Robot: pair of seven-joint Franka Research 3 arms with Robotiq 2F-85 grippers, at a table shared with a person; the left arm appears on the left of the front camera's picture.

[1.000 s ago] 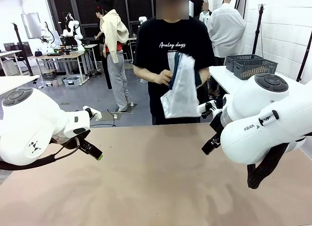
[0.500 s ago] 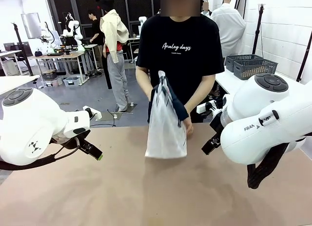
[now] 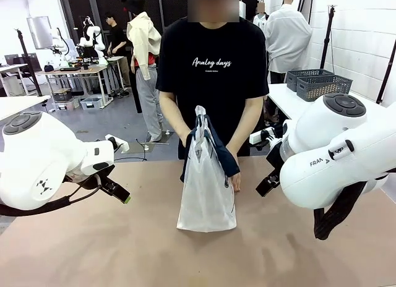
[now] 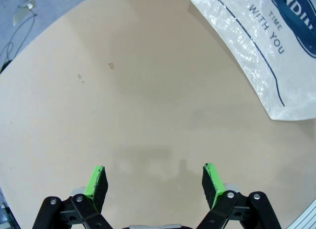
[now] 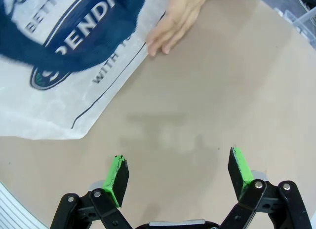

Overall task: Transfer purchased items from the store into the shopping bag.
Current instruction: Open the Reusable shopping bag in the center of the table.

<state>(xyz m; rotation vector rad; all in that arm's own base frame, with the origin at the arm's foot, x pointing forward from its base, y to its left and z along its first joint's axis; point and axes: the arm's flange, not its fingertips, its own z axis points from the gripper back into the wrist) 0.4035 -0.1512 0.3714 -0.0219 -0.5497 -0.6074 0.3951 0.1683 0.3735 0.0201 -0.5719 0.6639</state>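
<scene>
Whitish translucent plastic tote with navy handles (image 3: 206,194) upright mid tan table (image 3: 124,250), toward far edge; person's hand (image 5: 174,20) touching it. Left gripper (image 4: 154,172), right gripper (image 5: 177,160): both spread wide, empty.

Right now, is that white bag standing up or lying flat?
Standing upright: the shopping bag rests its base on the table, navy handles at the top, a person's hand against its side. Its contents cannot be told.

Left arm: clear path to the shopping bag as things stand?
Probably yes. The left gripper is open, with only bare table between it and the shopping bag. The person's hand rests at the bag's other side, out of the way.
</scene>
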